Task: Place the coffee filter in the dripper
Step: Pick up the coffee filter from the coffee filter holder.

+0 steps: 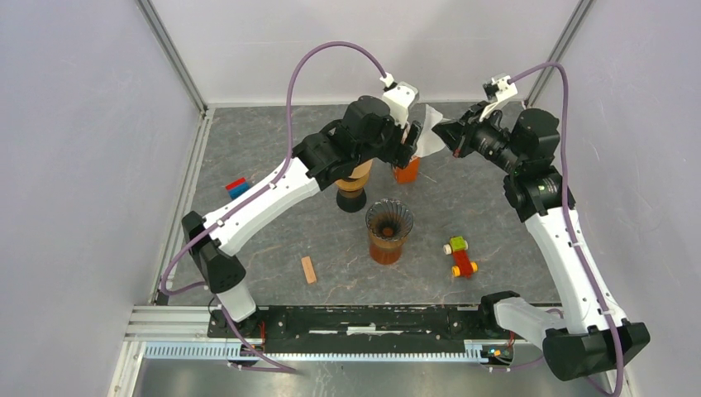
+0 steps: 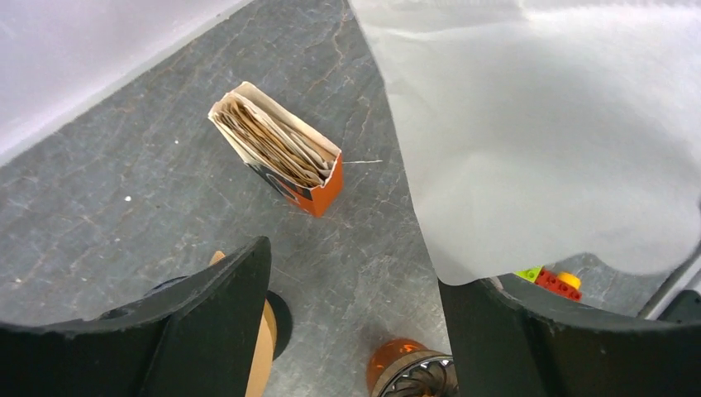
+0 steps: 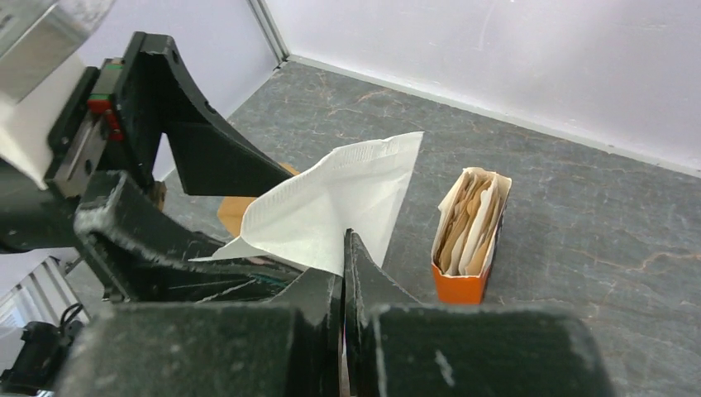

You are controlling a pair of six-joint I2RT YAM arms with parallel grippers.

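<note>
dripper (image 1: 388, 217) 1 | loose filter (image 1: 430, 141) 1 | filter box (image 1: 406, 172) 1 | wooden block (image 1: 308, 270) 1 | wooden cylinder (image 1: 354, 184) 1 | brick clusters (image 1: 460, 256) 2

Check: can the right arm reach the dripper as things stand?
Probably yes. Nothing covers the dripper; the orange box stands just off the line, and the left arm lies farther left.

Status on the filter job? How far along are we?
Done: one white filter is out of the orange filter box. In hand: the right gripper pinches it shut, in the air; the left gripper is open beside it. Left: carry it to the dripper, which holds no filter, and seat it.
</note>
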